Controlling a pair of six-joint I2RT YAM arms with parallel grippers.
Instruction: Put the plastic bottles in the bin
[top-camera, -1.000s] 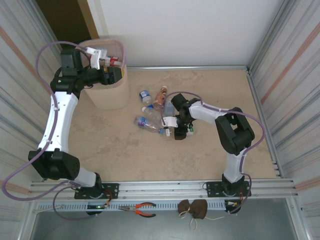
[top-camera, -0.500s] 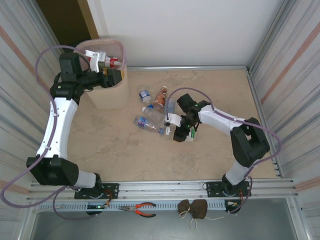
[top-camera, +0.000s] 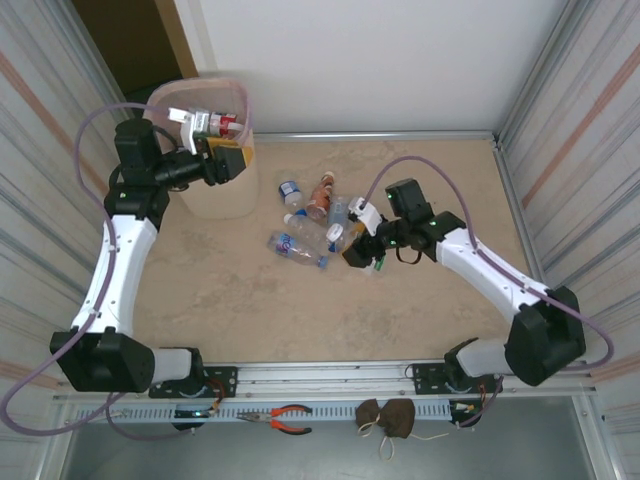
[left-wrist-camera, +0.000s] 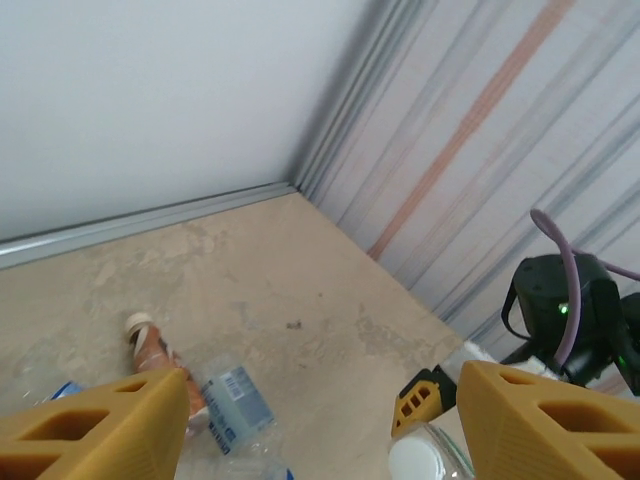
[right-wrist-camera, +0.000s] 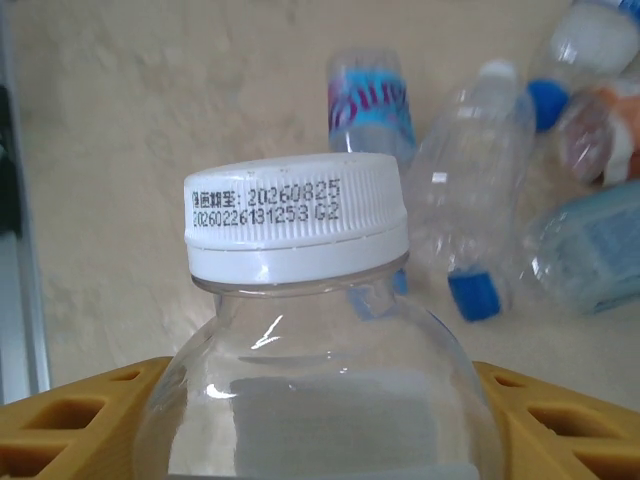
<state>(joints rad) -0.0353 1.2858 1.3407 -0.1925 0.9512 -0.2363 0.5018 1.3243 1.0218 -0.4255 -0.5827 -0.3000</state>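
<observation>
My right fingers (right-wrist-camera: 70, 420) are gripping a clear white-capped bottle (right-wrist-camera: 300, 400) by its body. Its long axis is running across the fingers, with the cap pointing at the loose bottles (top-camera: 300, 235) lying in the middle of the table (top-camera: 250, 300). The bin (top-camera: 225, 200) is standing at the far left, beyond that pile, so I am judging the carry must go left and far. My left fingers (left-wrist-camera: 90, 425) are hanging spread and empty at the bin's rim.

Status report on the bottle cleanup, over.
Left gripper open, empty, at the bin rim. Right gripper shut on white-capped bottle, beside the loose bottles. Left arm crowds the bin mouth.
</observation>
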